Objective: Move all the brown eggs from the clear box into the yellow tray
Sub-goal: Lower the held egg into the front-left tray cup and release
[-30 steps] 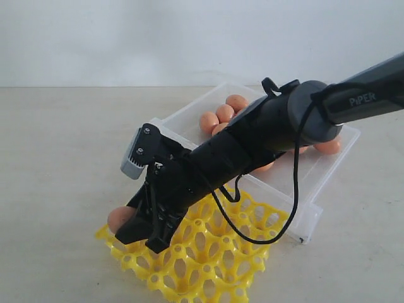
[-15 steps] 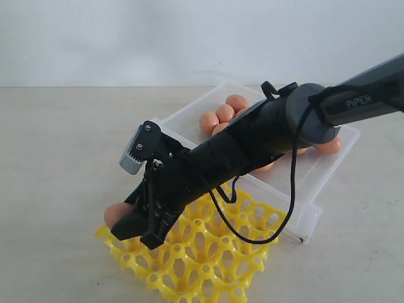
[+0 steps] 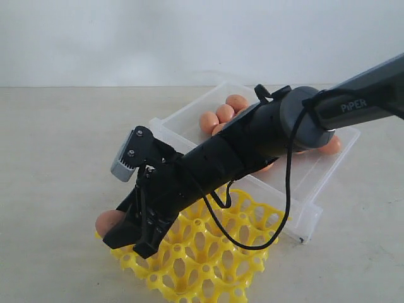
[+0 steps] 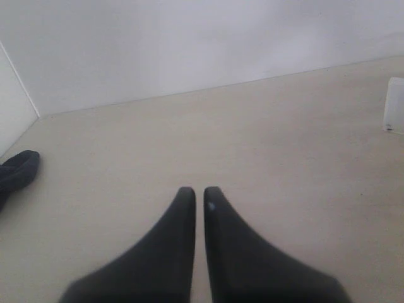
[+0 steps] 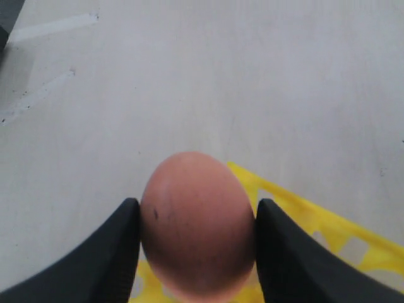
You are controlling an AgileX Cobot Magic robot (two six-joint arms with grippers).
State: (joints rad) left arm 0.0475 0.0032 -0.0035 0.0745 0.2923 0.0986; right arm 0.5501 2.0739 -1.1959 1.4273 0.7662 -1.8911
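**Transfer Status**

The right end effector [image 3: 126, 241] grips one brown egg [image 3: 106, 222] at the left corner of the yellow tray [image 3: 208, 262]. Other brown eggs [image 3: 224, 112] lie in the clear box [image 3: 319, 180]. The left end effector [image 4: 197, 192] is closed and empty above the table [image 4: 284, 126].

Tray [image 3: 203, 273] in front of the box [image 3: 314, 177], eggs [image 3: 224, 113] inside it, one egg [image 3: 107, 222] at the tray's left corner.

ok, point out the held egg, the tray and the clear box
egg [image 5: 197, 224]: right wrist view, middle of the shell.
tray [image 3: 203, 270]: exterior view, bare grid near its front.
box [image 3: 186, 113]: exterior view, left wall.
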